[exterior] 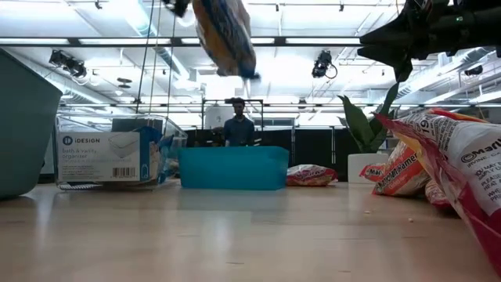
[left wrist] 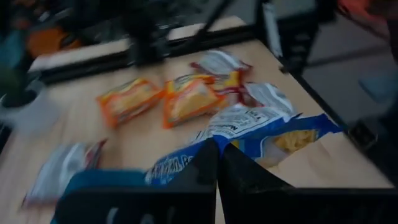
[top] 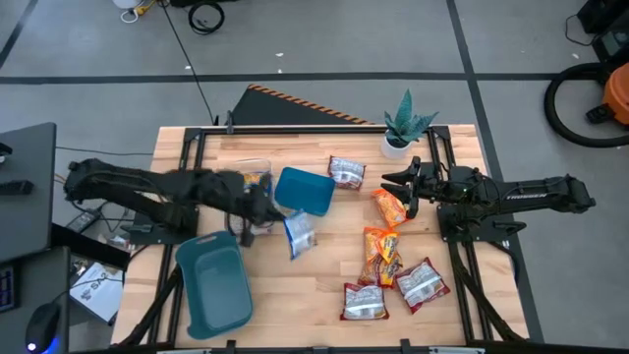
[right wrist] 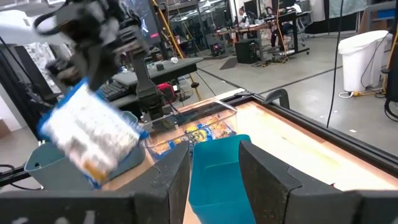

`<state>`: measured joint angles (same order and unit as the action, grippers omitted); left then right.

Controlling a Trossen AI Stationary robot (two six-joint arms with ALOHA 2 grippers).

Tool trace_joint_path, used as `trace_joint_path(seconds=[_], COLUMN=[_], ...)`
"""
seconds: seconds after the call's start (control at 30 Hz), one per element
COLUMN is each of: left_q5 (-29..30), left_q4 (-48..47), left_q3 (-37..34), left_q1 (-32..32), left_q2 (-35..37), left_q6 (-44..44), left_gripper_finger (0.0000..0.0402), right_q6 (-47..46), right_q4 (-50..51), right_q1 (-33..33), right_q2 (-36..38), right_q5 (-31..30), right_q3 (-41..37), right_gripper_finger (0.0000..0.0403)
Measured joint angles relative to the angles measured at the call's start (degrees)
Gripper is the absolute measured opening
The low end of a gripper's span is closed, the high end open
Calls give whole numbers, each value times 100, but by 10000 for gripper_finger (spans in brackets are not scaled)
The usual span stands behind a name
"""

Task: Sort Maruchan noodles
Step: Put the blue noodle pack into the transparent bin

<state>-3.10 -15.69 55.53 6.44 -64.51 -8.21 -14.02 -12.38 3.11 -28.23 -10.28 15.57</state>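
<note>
My left gripper [top: 267, 209] is shut on a yellow-and-blue noodle packet [top: 299, 234], held in the air between the two teal bins; the packet also shows high up in the low view [exterior: 227, 35]. My right gripper [top: 403, 187] hovers open beside an orange packet [top: 390, 206], its fingers [right wrist: 177, 177] pointing toward the far teal bin [top: 305, 190]. Another orange packet [top: 381, 254] and three red-and-silver packets [top: 346, 172] [top: 423, 283] [top: 364, 300] lie flat on the table. More yellow packets sit inside the clear container [top: 253, 177]. My left gripper pinches the yellow-and-blue packet between its two fingers [left wrist: 205, 168] at one edge [left wrist: 214, 146], reaching in from the table's left. The packet is lifted clear of the table and sticks out beyond the fingertips, tilted.
A second teal bin [top: 211, 280] stands at the table's near left. A potted plant [top: 403, 126] is at the far edge, near the right arm. Bare wood lies along the near edge. A person [exterior: 239, 125] stands in the room beyond.
</note>
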Motion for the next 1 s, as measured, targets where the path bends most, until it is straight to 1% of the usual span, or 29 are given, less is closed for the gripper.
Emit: trace_joint_path(seconds=[0.13,0.27,0.37,0.5,0.57,0.7,0.87,1.0], left_q5=[48,47,53,-14,-231,-672,-781,-1013], left_q4=[-681,-1582,-2344,-3025,-3310,-3590,-3823,-4014], left_q3=[0,0,0,0,0,0,0,0], left_q1=[-524,-1098,-1463,-1762,-1856,-1967,-1990,-1990], left_q2=[613,1021,1176,1226,1221,1202,1218,1218], left_q6=[865,1870,2362,2854,3057,3320,3355,3356], left_gripper_finger=[5,5,5,6,6,6,6,6], right_q6=[0,0,0,0,0,0,0,0], right_q4=[-1,0,-1,-7,-17,-42,-44,-44], right_q1=[1,2,2,2,2,2,1,0], right_q2=[0,0,0,0,0,0,0,0], right_q5=[0,0,-2,-4,-4,-6,-7,-4], right_q3=[0,0,0,0,0,0,0,0], right_gripper_finger=[144,144,144,144,144,144,144,144])
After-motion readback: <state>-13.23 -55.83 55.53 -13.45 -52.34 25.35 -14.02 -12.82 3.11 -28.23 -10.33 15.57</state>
